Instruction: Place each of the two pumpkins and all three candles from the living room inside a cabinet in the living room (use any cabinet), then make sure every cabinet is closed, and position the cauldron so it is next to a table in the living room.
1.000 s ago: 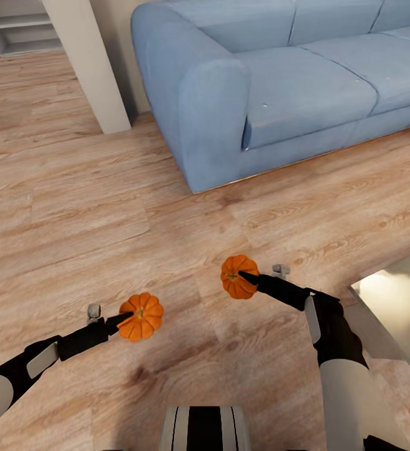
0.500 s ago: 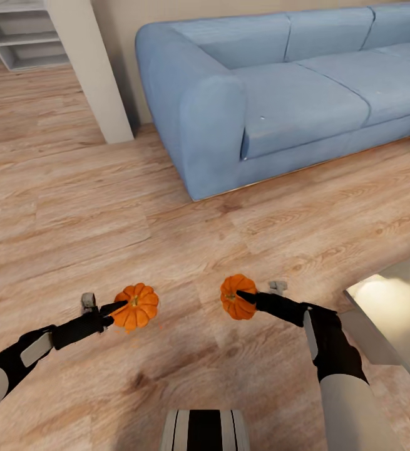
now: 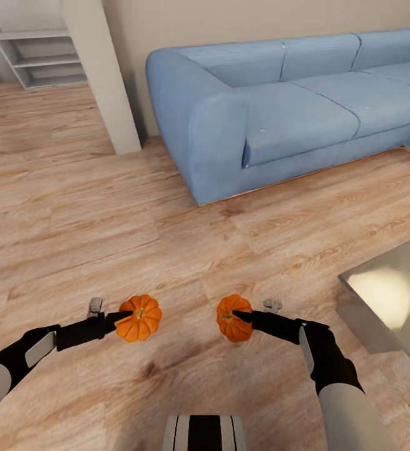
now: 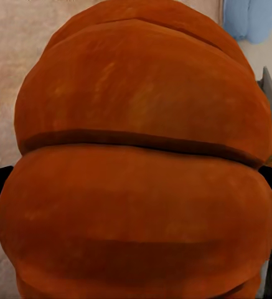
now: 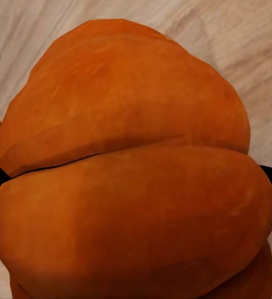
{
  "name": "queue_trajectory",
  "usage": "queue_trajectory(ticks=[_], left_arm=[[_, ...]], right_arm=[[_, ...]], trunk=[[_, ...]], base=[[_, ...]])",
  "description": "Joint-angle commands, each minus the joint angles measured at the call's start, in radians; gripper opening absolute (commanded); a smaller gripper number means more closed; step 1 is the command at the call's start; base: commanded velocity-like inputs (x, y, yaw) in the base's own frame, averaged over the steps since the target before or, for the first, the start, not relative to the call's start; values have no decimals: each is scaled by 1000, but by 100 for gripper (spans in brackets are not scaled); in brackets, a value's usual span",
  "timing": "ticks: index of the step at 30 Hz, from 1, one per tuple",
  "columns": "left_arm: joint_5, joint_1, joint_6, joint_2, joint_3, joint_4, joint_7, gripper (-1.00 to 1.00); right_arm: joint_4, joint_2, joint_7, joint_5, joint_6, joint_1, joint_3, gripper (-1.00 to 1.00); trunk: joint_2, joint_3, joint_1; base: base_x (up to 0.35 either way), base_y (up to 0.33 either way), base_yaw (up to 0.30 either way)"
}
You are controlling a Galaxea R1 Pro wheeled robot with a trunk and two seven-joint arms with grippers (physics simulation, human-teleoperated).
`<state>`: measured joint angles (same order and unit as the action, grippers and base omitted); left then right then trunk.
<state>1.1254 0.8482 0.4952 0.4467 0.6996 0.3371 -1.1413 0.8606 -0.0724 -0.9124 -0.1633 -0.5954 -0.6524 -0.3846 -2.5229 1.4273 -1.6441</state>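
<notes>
Two orange ribbed pumpkins hang above the wooden floor in the head view. My left gripper (image 3: 122, 319) is shut on the left pumpkin (image 3: 141, 318). My right gripper (image 3: 239, 315) is shut on the right pumpkin (image 3: 231, 319). Up close in the left wrist view, its pumpkin (image 4: 142, 162) sits between the black fingers. The right wrist view shows the other pumpkin (image 5: 132, 174) the same way. A corner of the grey metal table (image 3: 389, 294) lies at the right edge. Candles, cabinet and cauldron are out of view.
A blue sofa (image 3: 280, 106) stands ahead to the right. A pale wall pillar (image 3: 101, 75) rises ahead on the left, with white shelves (image 3: 39, 59) behind it. Wooden floor (image 3: 73, 213) stretches between me and the sofa.
The view has shifted, showing more of the room's far side, so the camera has moved. Both grippers still hold their pumpkins, now closer together and lower in the picture.
</notes>
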Motion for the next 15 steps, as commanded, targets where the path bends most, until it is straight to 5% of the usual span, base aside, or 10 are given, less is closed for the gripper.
queue_trajectory(ticks=[1, 4, 15], left_arm=[[1, 0, 0, 1, -2, -1, 0, -100], [1, -1, 0, -8, -2, -4, 38, -100], [0, -3, -6, -18, 1, -2, 89, -100]], right_arm=[[0, 0, 0, 0, -1, 0, 0, -100], [-1, -8, 8, -55, 0, 0, 0, -100], [-24, -7, 8, -62, 0, 4, 1, -100]], trunk=[[0, -4, 0], [1, -16, 2], [4, -58, 7]], base=[[-84, 44, 0], [-17, 9, 195], [0, 0, 288]])
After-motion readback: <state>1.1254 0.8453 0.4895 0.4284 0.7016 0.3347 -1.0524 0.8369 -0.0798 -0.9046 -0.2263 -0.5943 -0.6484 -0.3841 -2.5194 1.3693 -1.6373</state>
